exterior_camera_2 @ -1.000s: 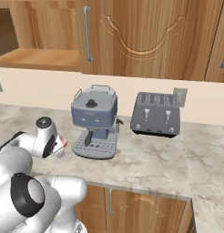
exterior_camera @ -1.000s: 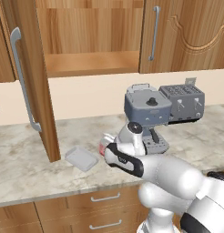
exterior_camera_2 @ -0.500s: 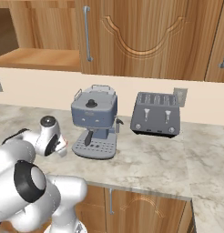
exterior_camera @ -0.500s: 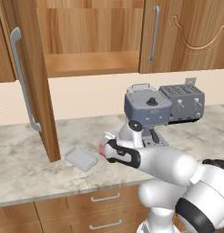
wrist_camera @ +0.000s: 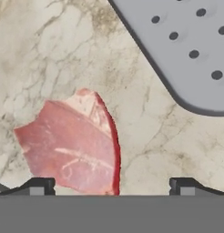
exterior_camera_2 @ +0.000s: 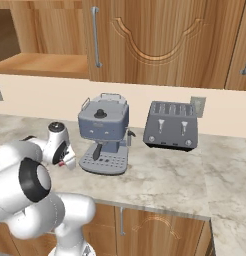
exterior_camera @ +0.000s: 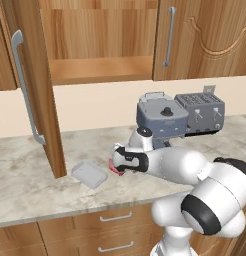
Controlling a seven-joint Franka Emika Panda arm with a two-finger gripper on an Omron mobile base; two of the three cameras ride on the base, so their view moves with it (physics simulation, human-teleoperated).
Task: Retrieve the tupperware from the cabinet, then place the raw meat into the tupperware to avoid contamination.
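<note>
Near the centre of the left base view, the white arm bends low over the marble desk [exterior_camera: 25, 190], its jaws [exterior_camera: 115, 167] pointing down just above the raw meat [exterior_camera: 112, 166], a pinkish-red sliver showing at the hand's lower left edge. To the left of it, close by but apart, the tupperware [exterior_camera: 88, 174] lies flat on the desk, below the open cabinet [exterior_camera: 95, 75] at the top of the frame.

At the left of the right base view, the raw meat [exterior_camera_2: 63, 162] peeks out beside the wrist, left of the grey coffee machine [exterior_camera_2: 104, 132].

Low in the hand view, the two dark finger tips [wrist_camera: 38, 186] stand spread wide, with nothing held. The raw meat [wrist_camera: 75, 148] sits left of centre, over the left tip rather than midway between them, its long axis running from left down to lower right. By my judgement the hand must shift toward frame left to centre the lump before closing.
</note>
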